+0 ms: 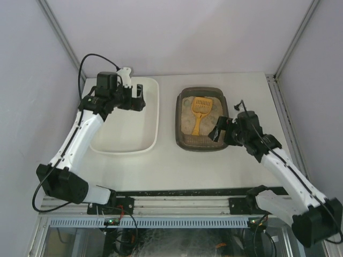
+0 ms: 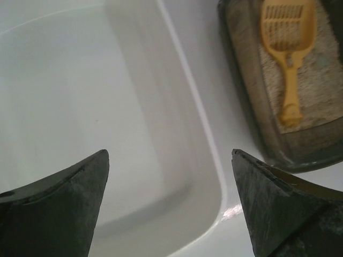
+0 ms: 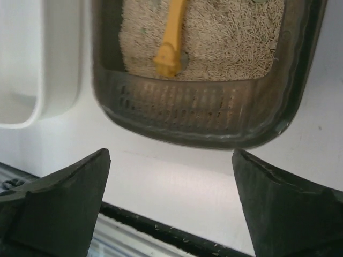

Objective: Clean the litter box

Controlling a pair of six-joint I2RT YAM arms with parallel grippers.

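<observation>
Yellow scoop (image 1: 199, 111) is lying unused in the litter box (image 1: 201, 146); left gripper (image 2: 169, 153) and right gripper (image 3: 170, 152) are hovering spread, empty, cleaning not begun.

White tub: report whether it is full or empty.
Empty. The white tub shows only its bare white floor in the top and left wrist views.

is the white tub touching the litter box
Apart. The top view shows a bare strip of table between the white tub and the litter box.
</observation>
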